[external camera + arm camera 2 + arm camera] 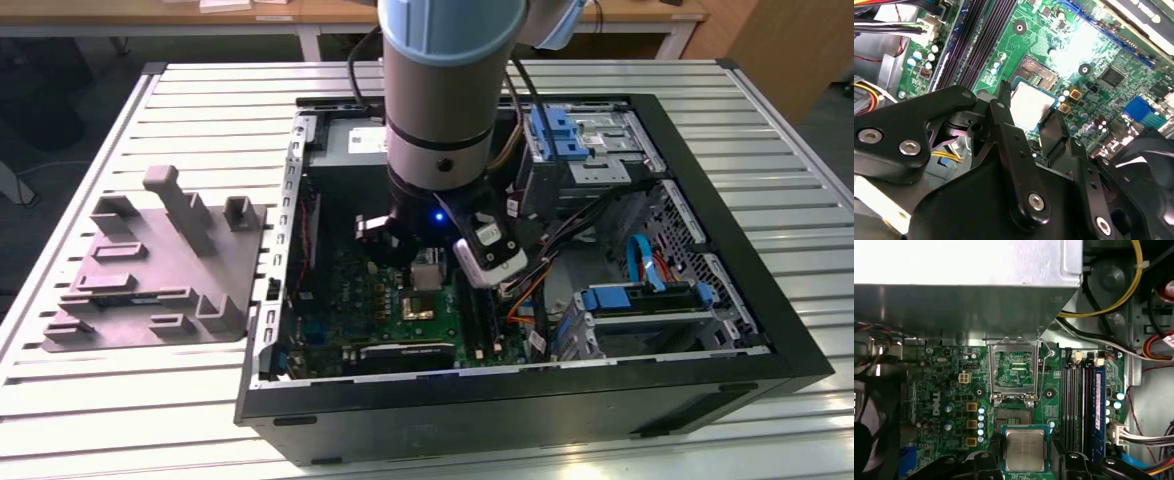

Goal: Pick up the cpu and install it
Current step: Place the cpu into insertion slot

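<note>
The cpu point(1025, 452), a small square chip with a pale silver top, sits between my black fingertips point(995, 446), and my gripper point(1025, 444) is shut on it. It hangs just above the green motherboard point(949, 390), close beside the open socket point(1013, 415), whose metal load frame point(1014, 371) stands raised. In the second wrist view the cpu point(1031, 100) lies between the two fingers point(1004, 97), next to the socket point(1036, 74). In the exterior view my gripper point(424, 268) is down inside the computer case, over the motherboard point(387, 320).
The black computer case point(747, 330) lies open on a slatted white table point(160, 400). A grey plastic fixture point(147, 270) with upright pegs stands at the exterior view's left. Memory slots point(1079, 400), cables point(1114, 295) and blue drive bays point(641, 298) surround the socket.
</note>
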### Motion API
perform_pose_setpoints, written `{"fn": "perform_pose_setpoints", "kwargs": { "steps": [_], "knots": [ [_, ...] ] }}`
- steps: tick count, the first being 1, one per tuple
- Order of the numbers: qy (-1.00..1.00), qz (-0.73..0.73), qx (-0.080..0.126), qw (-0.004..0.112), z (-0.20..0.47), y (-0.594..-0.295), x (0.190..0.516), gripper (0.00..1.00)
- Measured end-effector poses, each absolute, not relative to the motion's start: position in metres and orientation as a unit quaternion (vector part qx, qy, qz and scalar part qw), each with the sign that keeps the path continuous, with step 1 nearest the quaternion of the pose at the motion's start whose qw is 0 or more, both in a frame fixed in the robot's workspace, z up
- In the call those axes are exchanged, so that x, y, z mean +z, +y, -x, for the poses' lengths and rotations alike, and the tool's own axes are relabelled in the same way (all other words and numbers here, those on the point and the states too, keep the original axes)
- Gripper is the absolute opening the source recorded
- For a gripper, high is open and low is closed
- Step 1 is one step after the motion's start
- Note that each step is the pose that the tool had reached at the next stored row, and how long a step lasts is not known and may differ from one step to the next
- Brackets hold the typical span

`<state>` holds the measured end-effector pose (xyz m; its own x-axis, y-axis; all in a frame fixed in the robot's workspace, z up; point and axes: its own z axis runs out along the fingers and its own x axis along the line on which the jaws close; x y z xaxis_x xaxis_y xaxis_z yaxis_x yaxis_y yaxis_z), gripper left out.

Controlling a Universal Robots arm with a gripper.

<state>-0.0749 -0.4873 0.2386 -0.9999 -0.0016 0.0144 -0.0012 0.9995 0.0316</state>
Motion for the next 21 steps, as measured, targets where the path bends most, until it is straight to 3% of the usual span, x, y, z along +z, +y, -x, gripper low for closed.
{"fn": "perform_pose_setpoints", "kwargs": {
  "steps": [21],
  "knots": [
    [-1.0, -0.001, -0.016, 0.008, 0.079, -0.487, 0.214, 0.47]
  ]
}}
